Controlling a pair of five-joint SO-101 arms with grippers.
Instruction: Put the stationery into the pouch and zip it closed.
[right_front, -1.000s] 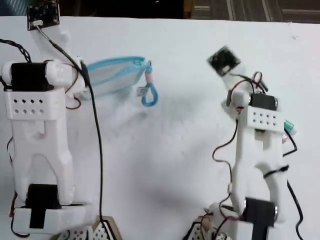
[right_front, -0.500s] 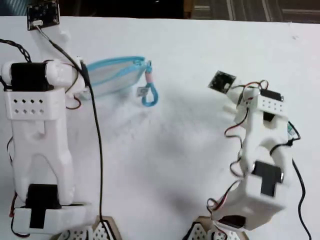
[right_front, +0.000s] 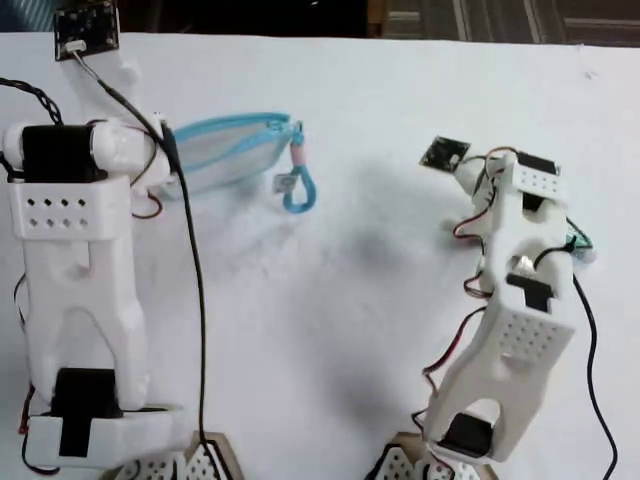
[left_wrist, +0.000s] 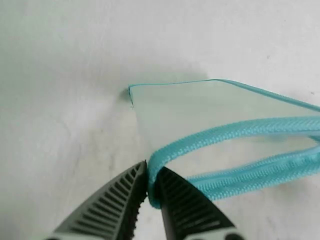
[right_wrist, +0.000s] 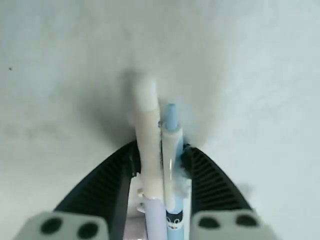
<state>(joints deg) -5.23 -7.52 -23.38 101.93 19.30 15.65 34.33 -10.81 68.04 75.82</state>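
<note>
Slippage is the main risk. Two pens (right_wrist: 170, 140), one pale and one blue, are clamped side by side in the right claw (right_wrist: 160, 150). With the grip shared between them, either could be twisted loose during a carry. The pouch (right_front: 225, 155) lies well apart on the desk (right_front: 360, 330), beside the left arm, so a long crossing is judged necessary. The pen tips could also be caught on the zip tape (left_wrist: 225, 132) if the mouth is not held open. The left claw (left_wrist: 149, 172) is pinched tight on that tape at one end of the mouth. The right claw is closed narrowly round both pens.
</note>
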